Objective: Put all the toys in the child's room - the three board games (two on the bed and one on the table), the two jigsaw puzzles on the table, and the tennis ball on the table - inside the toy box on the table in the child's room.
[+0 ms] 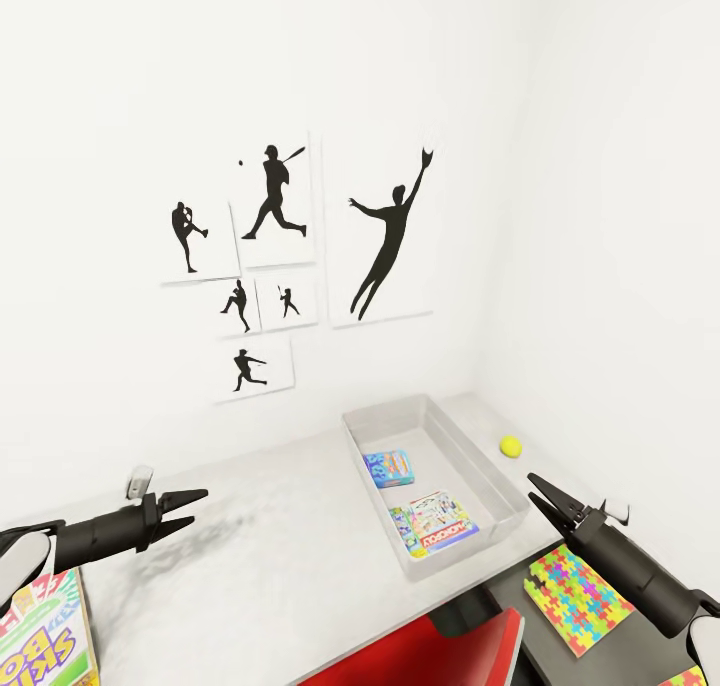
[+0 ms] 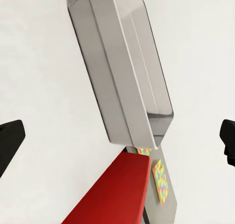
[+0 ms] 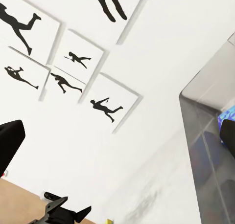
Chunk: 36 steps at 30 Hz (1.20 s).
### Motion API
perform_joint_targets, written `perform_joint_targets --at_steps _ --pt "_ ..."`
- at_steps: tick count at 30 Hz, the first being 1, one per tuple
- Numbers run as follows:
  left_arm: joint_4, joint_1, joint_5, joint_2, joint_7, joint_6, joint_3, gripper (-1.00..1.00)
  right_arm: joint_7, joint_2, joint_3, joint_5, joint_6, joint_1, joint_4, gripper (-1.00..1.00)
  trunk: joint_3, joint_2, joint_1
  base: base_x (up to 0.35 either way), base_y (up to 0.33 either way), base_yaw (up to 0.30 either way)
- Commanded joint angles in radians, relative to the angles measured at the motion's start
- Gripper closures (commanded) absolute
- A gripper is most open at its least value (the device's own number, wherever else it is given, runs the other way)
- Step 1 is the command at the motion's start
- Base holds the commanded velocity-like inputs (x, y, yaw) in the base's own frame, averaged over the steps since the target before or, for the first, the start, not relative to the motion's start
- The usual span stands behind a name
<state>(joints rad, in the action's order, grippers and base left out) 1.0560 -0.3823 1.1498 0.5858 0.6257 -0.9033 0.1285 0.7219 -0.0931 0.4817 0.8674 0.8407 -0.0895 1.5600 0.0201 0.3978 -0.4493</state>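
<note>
Nearest, both grippers hang empty with fingers apart: left gripper (image 1: 190, 511) left of the toy box (image 1: 497, 484), right gripper (image 1: 548, 501) right. The box runs lengthwise toward the wall, two games inside. Tennis ball (image 1: 511, 447) beside its far right.

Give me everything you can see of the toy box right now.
The toy box is a shallow, open-topped rectangular tray, pale grey with slightly flared walls and rounded corners, looking like plastic or metal. It sits flat on the white table, its far end near the wall, angled a little to the table edge. Inside lie two flat game boxes: a blue one and a Monopoly-style one. The tennis ball rests outside it, apart. No gripper touches it.
</note>
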Motion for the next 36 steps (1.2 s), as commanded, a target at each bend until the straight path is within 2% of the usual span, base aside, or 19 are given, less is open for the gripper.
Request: perform_joint_targets --at_steps 1,15,29,36 --pt "-0.001 -0.001 0.002 0.001 0.002 -0.003 0.002 -1.0 0.002 0.0 0.001 0.001 0.006 -0.001 0.0 -1.0 0.002 0.002 -0.001 0.0 0.0 0.0" --pt "-0.001 -0.001 0.002 0.0 0.003 -0.003 0.003 -1.0 0.002 0.002 0.001 0.001 0.005 -0.001 0.0 -1.0 -0.001 0.002 -0.001 -0.025 0.001 0.032" --pt "-0.001 -0.001 0.002 0.004 0.005 -0.003 0.002 -1.0 0.002 0.001 0.001 0.001 0.005 -0.001 0.0 -1.0 -0.014 0.002 -0.001 -0.161 0.082 0.218" --pt "0.001 -0.001 0.002 0.006 0.006 -0.004 0.001 -1.0 0.002 0.001 0.001 0.001 0.005 -0.001 0.0 -1.0 -0.02 0.002 -0.001 -0.053 0.107 0.258"
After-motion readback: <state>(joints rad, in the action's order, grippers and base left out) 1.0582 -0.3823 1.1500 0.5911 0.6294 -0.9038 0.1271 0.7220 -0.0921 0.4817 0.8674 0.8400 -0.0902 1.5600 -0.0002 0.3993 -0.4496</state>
